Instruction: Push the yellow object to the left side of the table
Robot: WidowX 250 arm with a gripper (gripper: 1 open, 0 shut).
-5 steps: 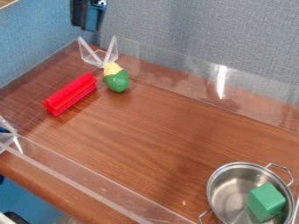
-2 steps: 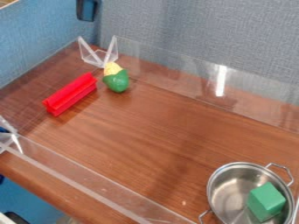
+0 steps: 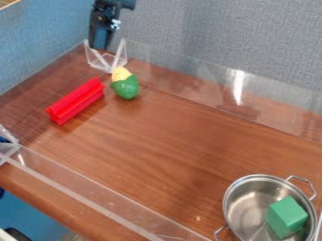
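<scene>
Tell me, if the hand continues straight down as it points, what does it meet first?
Probably the yellow object below the hand, or the table just behind it; depth is unclear.

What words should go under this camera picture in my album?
Shut gripper hangs above the yellow object, red block beside it, green cube in a pot.

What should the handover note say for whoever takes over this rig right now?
Gripper: shut, empty, up at the back of the table, above and behind the yellow object, apart from it.
Yellow object: near the back wall, just right of the red block.
Elsewhere: green cube inside the metal pot, front right corner.
Done: no contact yet.
Left: bring the gripper down beside the toy and push it leftward, probably minding the red block.
</scene>
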